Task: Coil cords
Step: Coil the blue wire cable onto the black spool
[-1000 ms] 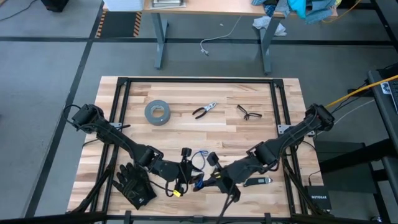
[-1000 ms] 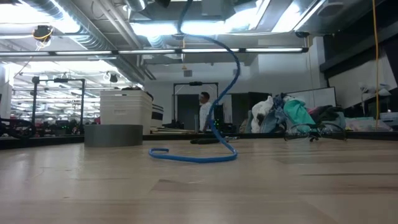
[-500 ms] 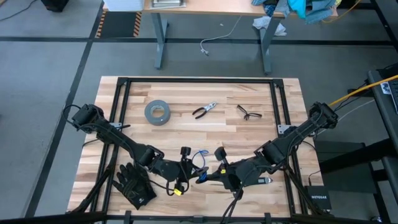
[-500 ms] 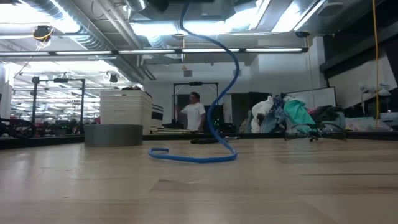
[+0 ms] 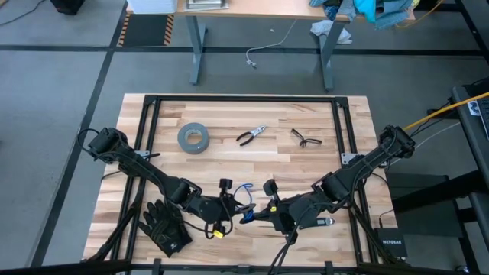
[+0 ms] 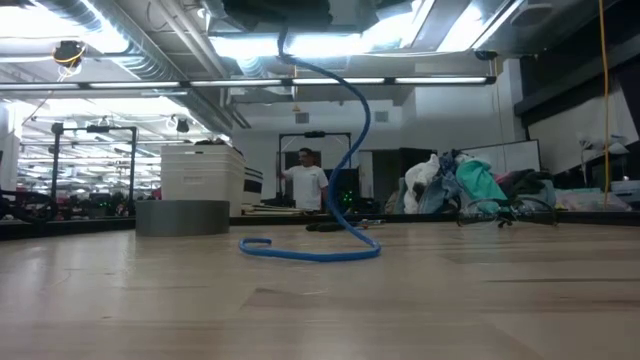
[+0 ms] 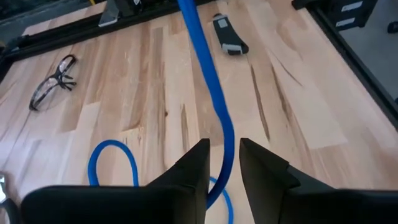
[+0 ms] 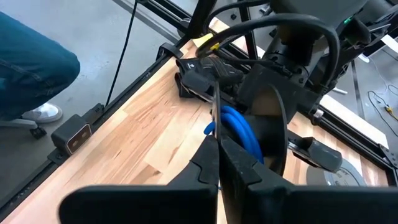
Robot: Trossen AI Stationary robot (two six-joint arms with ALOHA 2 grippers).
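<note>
Blue cords (image 7: 211, 93) betw. left claw (image 5: 226, 200) fingers, grip unclear; right claw (image 5: 252, 218) pinched closed; pliers (image 5: 250, 136), glasses (image 5: 306, 138) beyond.

Only legible txt: "NETGEAR" on black box (image 5: 390, 242) beside table.

Two dark six-joint arms reach inward from the table's outer sides, their wrists meeting near its front centre. The left arm's dark two-finger gripper (image 5: 226, 200) holds its fingers (image 7: 189, 171) slightly parted, a narrow gap showing between them. The right arm's dark two-finger gripper (image 5: 252, 217) points toward the left one, its fingers (image 8: 208, 163) pressed together.
</note>
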